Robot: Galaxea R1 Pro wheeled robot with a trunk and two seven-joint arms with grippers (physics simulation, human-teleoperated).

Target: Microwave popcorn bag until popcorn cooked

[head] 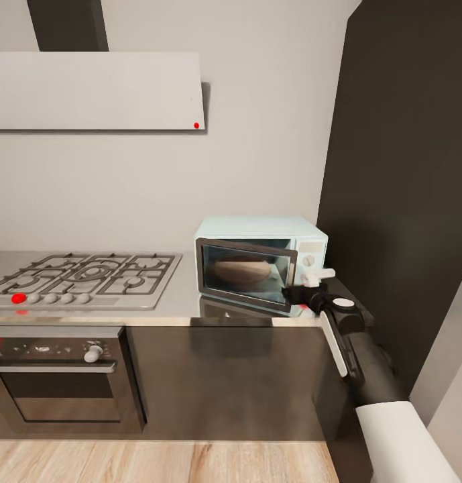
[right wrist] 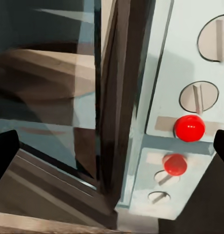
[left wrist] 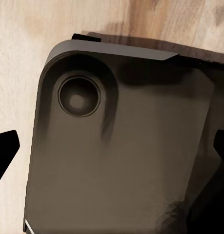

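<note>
Cooktop (head: 83, 278), gas, grey grates: set into the countertop (head: 184, 305) well to the left of the microwave (head: 261, 261); knobs along its front edge, one red.

Oven (head: 56, 376), built-in, black and steel: below the cooktop, left of and lower than the microwave; not the appliance wanted.

Microwave, pale mint: on the countertop at its right end, against the dark wall panel (head: 405, 188). Door (head: 244, 276) nearly shut, a narrow gap showing at the latch side in the right wrist view.

Popcorn bag (head: 241, 270), tan: inside the microwave, seen through the glass; judged already loaded, so heating is the step in hand.

Control panel (right wrist: 190, 112): on the microwave's right face; two slotted knobs, red round light (right wrist: 189, 128) below them.

Right gripper (head: 304, 294): just in front of the microwave's lower right corner, level with the door edge and panel, placed there presumably to press the door home or reach the controls. Jaws spread wide, holding nothing.

Left gripper (left wrist: 112, 161): away from the microwave, over the robot's dark base and wood floor, idle. Fingertips at the frame edges, wide apart, empty.
</note>
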